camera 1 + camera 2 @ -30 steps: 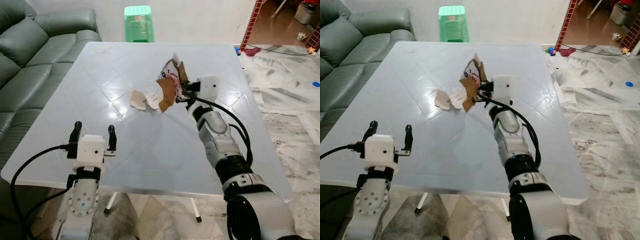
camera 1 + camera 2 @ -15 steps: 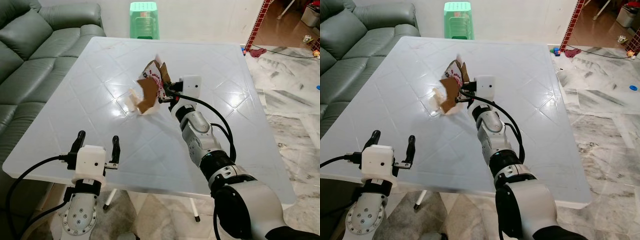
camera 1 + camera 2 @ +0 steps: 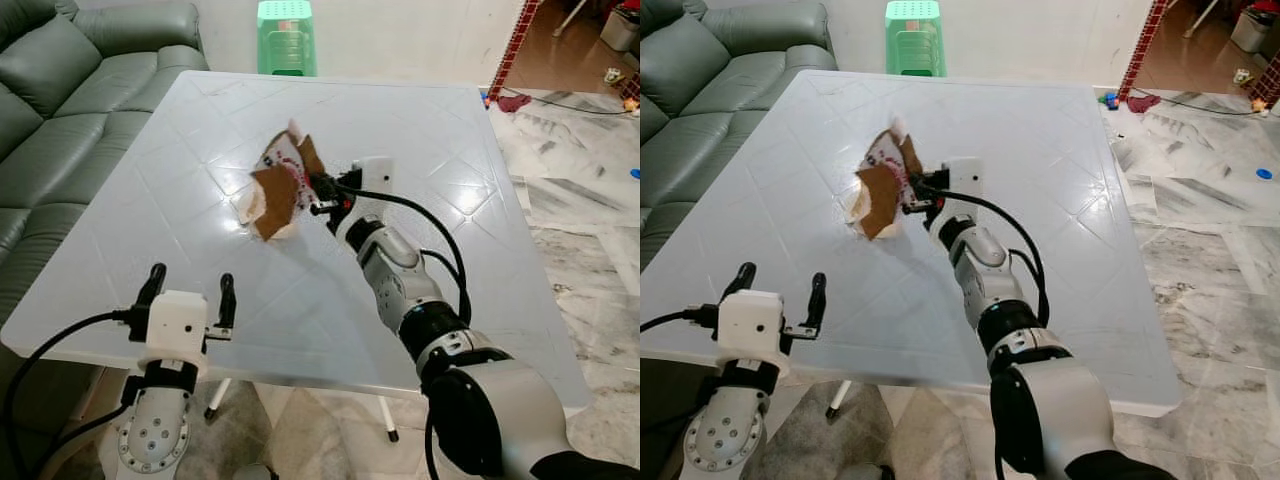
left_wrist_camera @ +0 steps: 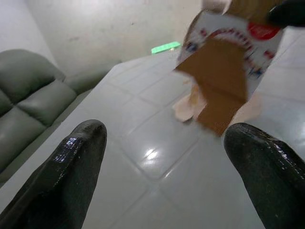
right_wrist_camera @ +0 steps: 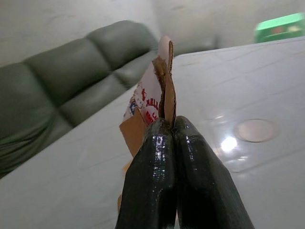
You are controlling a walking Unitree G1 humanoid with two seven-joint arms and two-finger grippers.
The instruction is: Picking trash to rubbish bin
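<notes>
Your right gripper (image 5: pixel 167 125) has its jaws squeezed tight on the torn cardboard wrapper (image 3: pixel 283 182), pinching one thin edge so the rest hangs out past the tips, up off the white worktop (image 3: pixel 150 200). I think you hold it by the edge like that because it is stiff and keeps its shape, and it needs to ride to a bin. A small pale scrap (image 4: pixel 189 106) lies on the worktop just under it. Your left gripper (image 3: pixel 187 292) waits near the front edge, jaws wide with nothing in them. The grey sofa (image 3: pixel 50 90) sits off to your left.
</notes>
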